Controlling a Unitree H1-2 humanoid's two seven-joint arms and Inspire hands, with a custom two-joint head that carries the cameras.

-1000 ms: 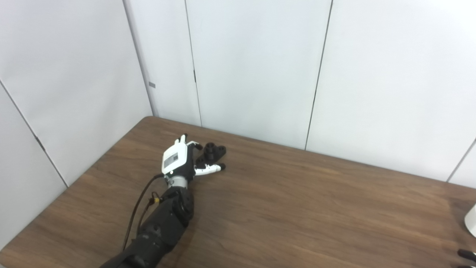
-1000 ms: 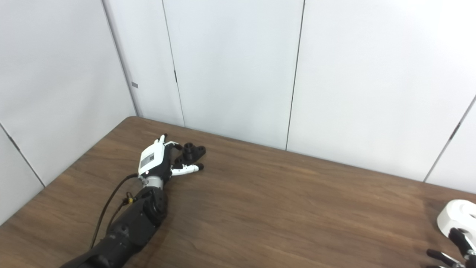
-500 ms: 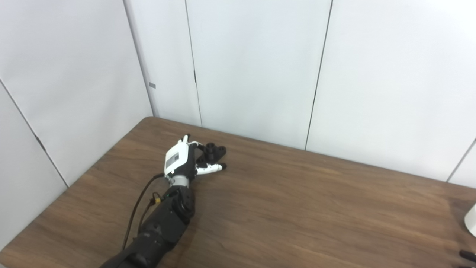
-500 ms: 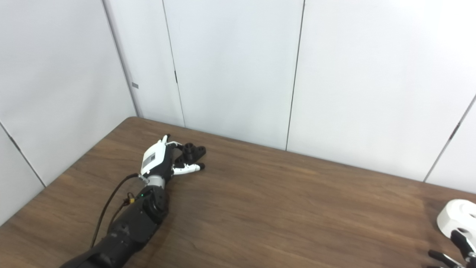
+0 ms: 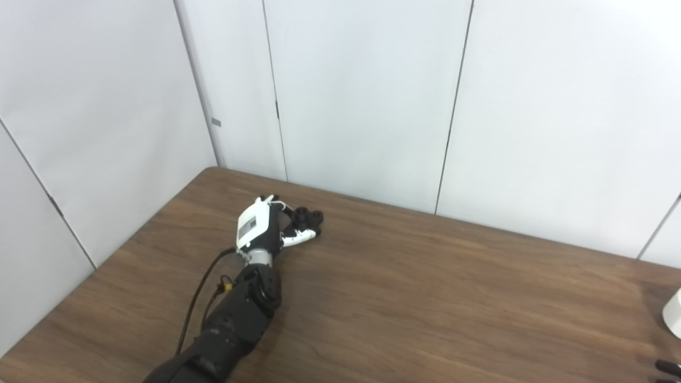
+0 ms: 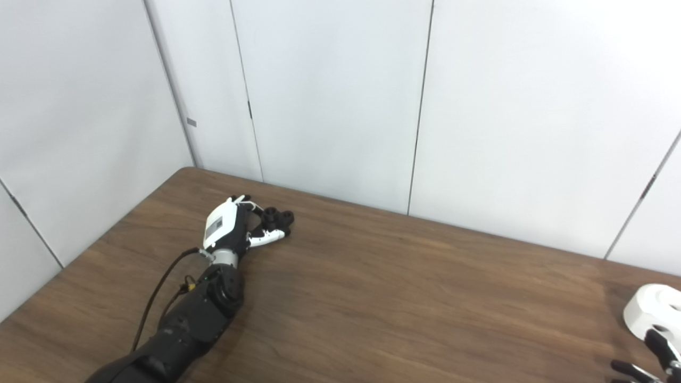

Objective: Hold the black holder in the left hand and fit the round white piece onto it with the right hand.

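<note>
Reaching: left hand (image 5: 259,229), white-backed with black fingers, stretched to the far left part of the brown wood-grain table (image 5: 425,298).
Fingers: curled round the small black plastic holder (image 5: 307,217), thumb just below it; whether firmly clamped, cannot tell.
Holder: on the tabletop near the far edge, touching the left hand.
White piece: round white plastic piece (image 6: 650,316) on the table's right end, well apart from the holder.
Right hand: (image 6: 646,359) only dark fingertips at the lower right corner, spread apart, just beside the white piece, holding nothing.
</note>
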